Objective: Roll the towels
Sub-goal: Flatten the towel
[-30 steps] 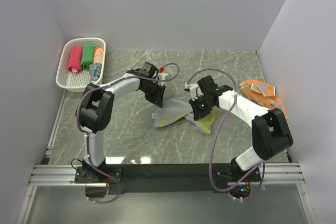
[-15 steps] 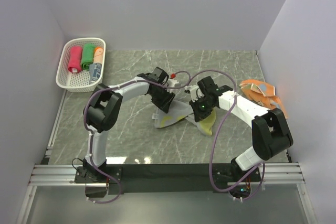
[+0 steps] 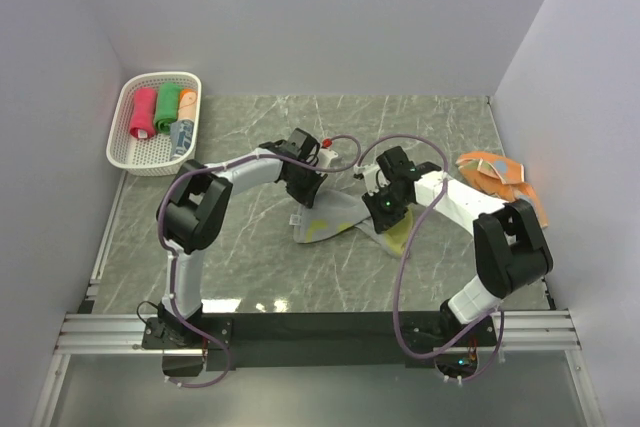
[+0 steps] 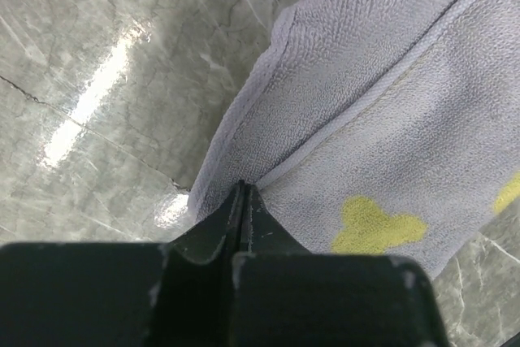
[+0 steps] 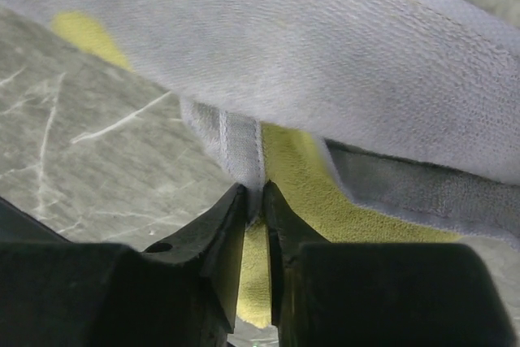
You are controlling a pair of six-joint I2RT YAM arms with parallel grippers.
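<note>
While left claw [image 4: 243, 191] clamps tight on grey-yellow towel [image 4: 390, 103] hem, right claw [image 5: 254, 194], barely parted, nips fold.

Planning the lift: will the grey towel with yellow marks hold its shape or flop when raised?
Probably floppy: the towel drapes in folds where pinched. Likely light, given its thin hem; the looped pile should resist slipping.

Left arm [image 3: 240, 167], right arm [image 3: 462, 205]: white shells, black joints, looping purple cables [image 3: 401, 292]. Black pincer fingers [image 4: 203, 241], scuffed edges.
</note>
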